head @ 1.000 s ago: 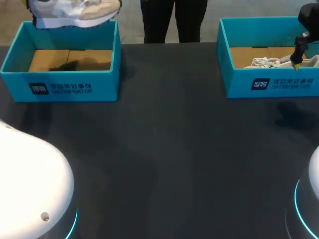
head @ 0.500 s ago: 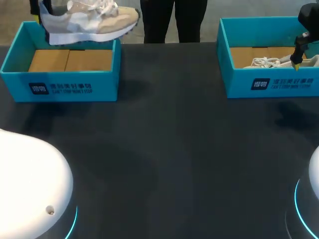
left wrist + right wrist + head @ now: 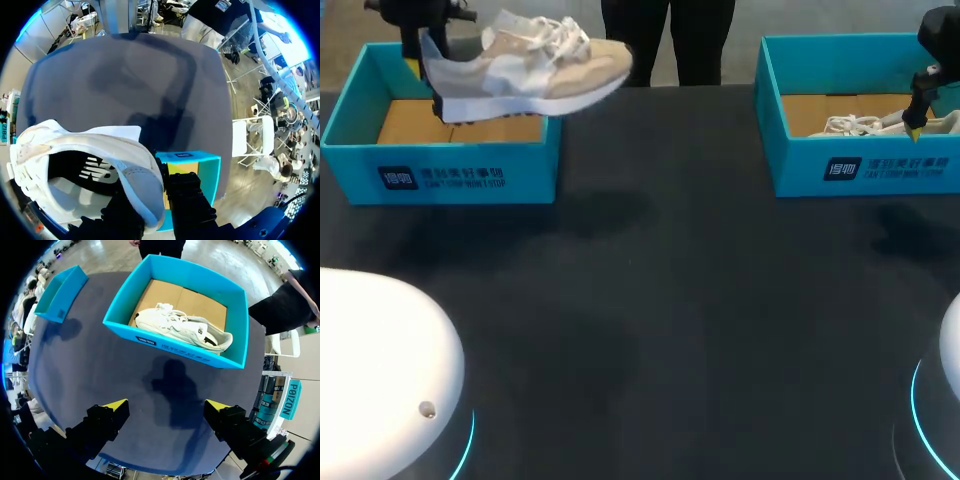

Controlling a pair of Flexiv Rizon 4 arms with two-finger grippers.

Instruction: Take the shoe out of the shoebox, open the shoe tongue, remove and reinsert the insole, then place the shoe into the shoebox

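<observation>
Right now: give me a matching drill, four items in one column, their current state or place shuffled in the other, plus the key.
Items:
1. beige shoe
2. white shoe
3. left shoebox
4. right tool

States:
A. open, holding nothing
B. lifted in the air
C. only its cardboard floor showing inside
D. lying in the right shoebox

Pairs: 1-B, 2-D, 3-C, 4-A

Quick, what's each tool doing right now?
Left tool: shut on the shoe, holding it in the air.
Right tool: open, holding nothing.
</observation>
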